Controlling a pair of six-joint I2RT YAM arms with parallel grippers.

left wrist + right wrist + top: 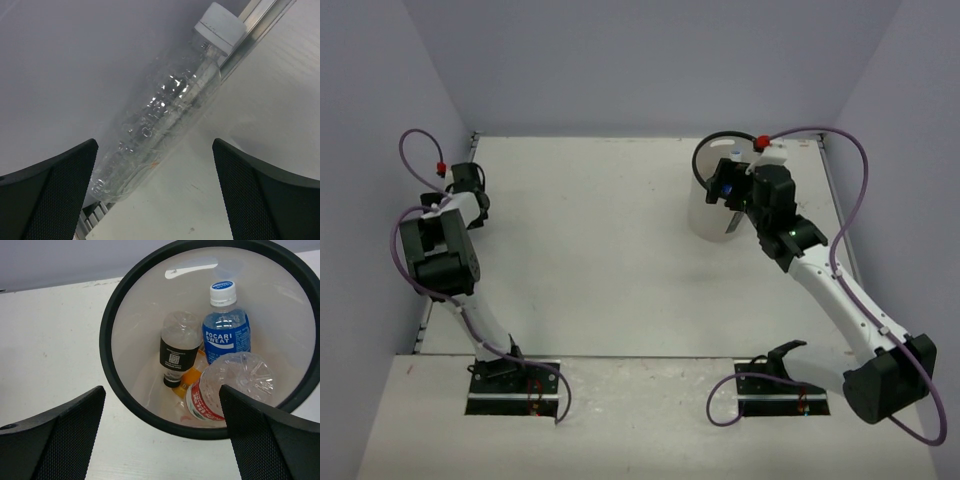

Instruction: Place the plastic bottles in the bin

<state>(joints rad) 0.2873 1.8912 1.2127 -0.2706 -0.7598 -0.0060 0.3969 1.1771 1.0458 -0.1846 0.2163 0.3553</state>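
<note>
A plain clear bottle [165, 110] with a white cap lies on the table against the left wall's base rail. My left gripper [155, 192] is open just short of it, one finger on each side, not touching it. In the top view that gripper [472, 183] is at the far left wall and hides the bottle. The white bin [706, 216] stands at the back right. My right gripper [162, 435] is open and empty above its near rim [150, 415]. Inside lie a blue-labelled bottle [226, 337], a black-labelled one [178, 352], an orange one [190, 377] and a red-white-labelled one [235, 385].
Grey walls close the table on the left, back and right. An aluminium rail [260, 20] runs along the left wall's foot. Purple cables [850, 160] loop off both arms. The right arm [840, 295] stretches from the near right base to the bin.
</note>
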